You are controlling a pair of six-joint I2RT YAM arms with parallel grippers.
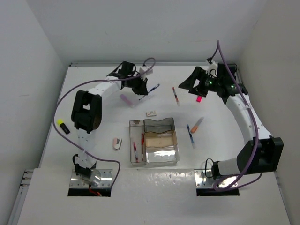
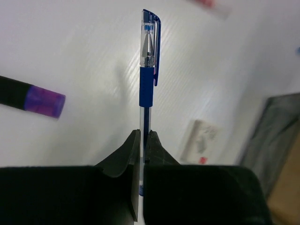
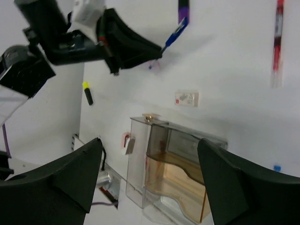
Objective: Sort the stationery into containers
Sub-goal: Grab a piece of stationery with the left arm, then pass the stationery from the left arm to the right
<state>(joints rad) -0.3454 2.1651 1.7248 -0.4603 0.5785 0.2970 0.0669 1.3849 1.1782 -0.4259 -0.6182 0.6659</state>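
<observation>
- White table (image 1: 108, 159) sits under both arms.
- My left gripper (image 2: 142, 138) is closed tight on the blue pen (image 2: 147, 86), cap end poking out ahead.
- My right gripper (image 3: 149, 145) is wide open and holds nothing.

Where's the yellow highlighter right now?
Top view: the yellow highlighter lies at the far left of the table, just left of the left arm.

The overhead camera is looking down on the whole desk (image 1: 215, 145); both wrist cameras are sharing the blue pen (image 2: 149, 89).
</observation>
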